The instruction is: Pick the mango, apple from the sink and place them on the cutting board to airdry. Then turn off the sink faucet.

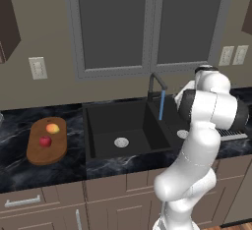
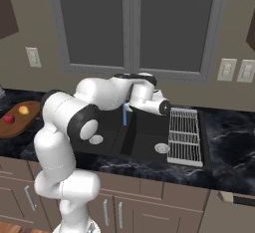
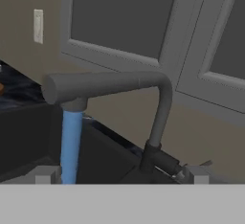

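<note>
Sink faucet (image 3: 160, 103) with blue water stream (image 3: 71, 146)

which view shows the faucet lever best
The hand view: the sink faucet is close, its lever clear at the base. The left base view shows it small; in the right base view the arm hides it.

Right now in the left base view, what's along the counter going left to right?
cutting board with the apple and mango on it → sink → sink faucet, water running → robot arm
</note>
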{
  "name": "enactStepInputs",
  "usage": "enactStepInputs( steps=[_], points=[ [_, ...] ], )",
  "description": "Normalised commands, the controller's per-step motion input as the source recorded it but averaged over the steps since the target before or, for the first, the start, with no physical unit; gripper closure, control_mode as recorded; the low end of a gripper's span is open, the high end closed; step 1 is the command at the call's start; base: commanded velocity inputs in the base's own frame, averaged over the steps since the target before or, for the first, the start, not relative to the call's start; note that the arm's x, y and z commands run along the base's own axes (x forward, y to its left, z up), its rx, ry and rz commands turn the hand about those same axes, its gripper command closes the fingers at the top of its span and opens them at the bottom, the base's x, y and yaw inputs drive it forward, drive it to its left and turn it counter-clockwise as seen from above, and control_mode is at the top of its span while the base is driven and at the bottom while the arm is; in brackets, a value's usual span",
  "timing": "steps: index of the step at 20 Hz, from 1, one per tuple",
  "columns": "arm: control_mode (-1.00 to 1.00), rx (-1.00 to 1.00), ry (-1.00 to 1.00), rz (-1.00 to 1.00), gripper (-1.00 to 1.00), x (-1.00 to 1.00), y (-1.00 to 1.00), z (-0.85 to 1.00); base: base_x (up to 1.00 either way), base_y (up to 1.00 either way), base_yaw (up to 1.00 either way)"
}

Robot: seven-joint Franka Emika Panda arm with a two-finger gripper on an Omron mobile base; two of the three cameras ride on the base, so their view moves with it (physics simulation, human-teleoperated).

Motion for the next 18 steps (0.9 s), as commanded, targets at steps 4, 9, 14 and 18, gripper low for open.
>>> enactStepInputs(
  steps=[4,9,14,18],
  points=[
    [-1.00,0.00,0.01,0.02,-1.00,0.26,-0.01,-0.14,0.00,0.00,0.00],
    [-1.00,0.00,0.02,0.02,-1.00,0.24,0.00,-0.15,0.00,0.00,0.00],
    [-1.00,0.00,0.03,0.02,-1.00,0.25,0.00,-0.21,0.00,0.00,0.00],
    [-1.00,0.03,0.00,0.02,-1.00,0.25,0.00,-0.12,0.00,0.00,0.00]
  ],
)
